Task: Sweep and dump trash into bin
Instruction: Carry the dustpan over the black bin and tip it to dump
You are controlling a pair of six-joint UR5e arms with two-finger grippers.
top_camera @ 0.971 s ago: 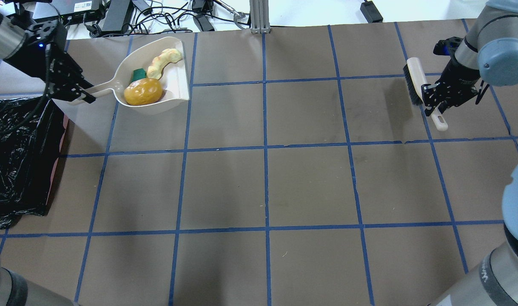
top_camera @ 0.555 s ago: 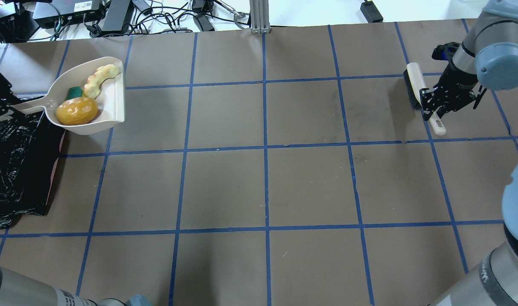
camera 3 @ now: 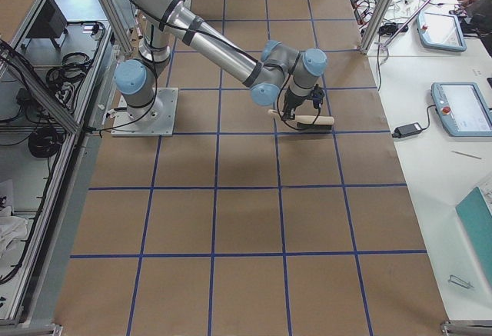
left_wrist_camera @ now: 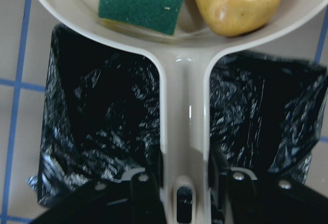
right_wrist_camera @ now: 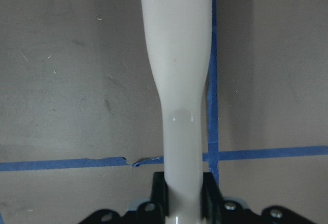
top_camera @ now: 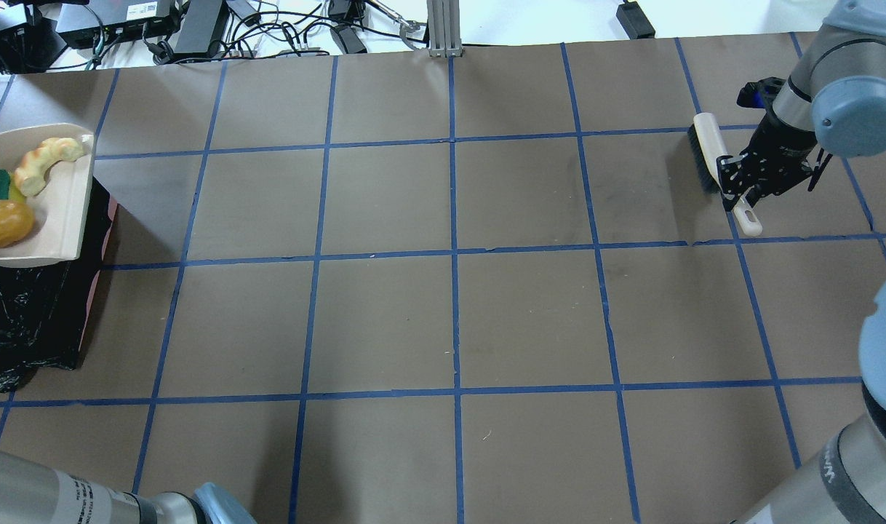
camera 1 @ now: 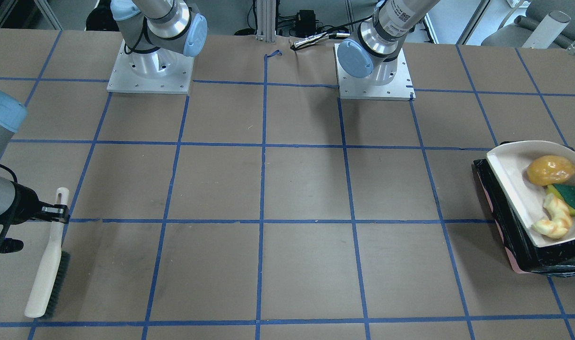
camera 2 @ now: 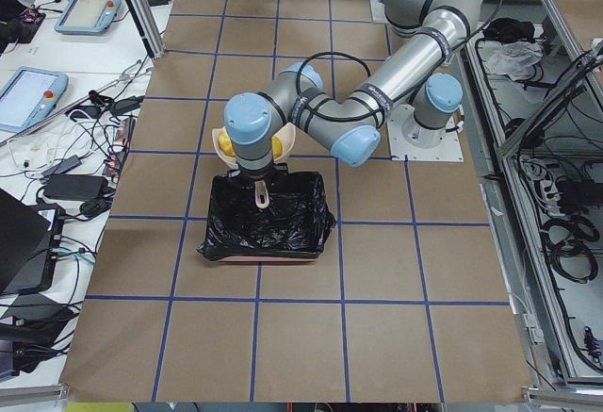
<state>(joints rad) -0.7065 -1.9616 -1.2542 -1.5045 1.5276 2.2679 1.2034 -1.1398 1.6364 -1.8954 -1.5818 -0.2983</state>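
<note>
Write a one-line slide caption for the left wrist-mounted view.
Held by the left end effector, the dustpan carries the sponge and potato-like lump over the black-lined bin.

the dustpan (top_camera: 61, 215) covers the far part of the bin (top_camera: 28, 320); its near part lies open. between the bin and the brush (top_camera: 707, 142) at the right end, the table (top_camera: 450, 320) gives broad passage.

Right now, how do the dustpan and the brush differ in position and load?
The dustpan hangs over the bin at the robot's left end; the brush is at the right end. The dustpan carries the trash; the brush carries nothing. Both are beige, each clamped by its handle: left hand, right hand.
</note>
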